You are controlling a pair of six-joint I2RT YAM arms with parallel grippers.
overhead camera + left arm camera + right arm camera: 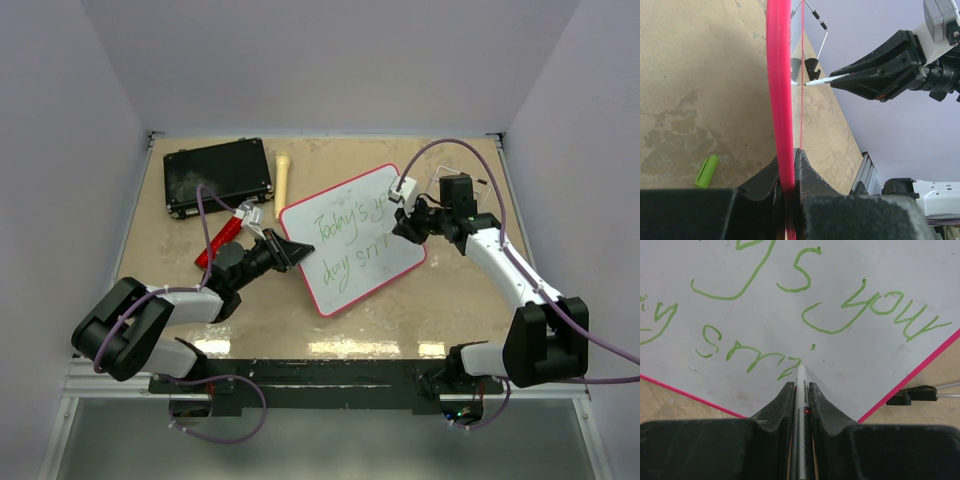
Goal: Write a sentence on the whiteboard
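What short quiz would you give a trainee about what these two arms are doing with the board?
1. True or false: the left hand is clamped on the rim of the whiteboard.
2. What colour is the sentence? A red, B green, C black.
3. Fill in the blank: the right hand grips a ____ that is pointed at the board.

Key: 1 true. 2 B. 3 marker.
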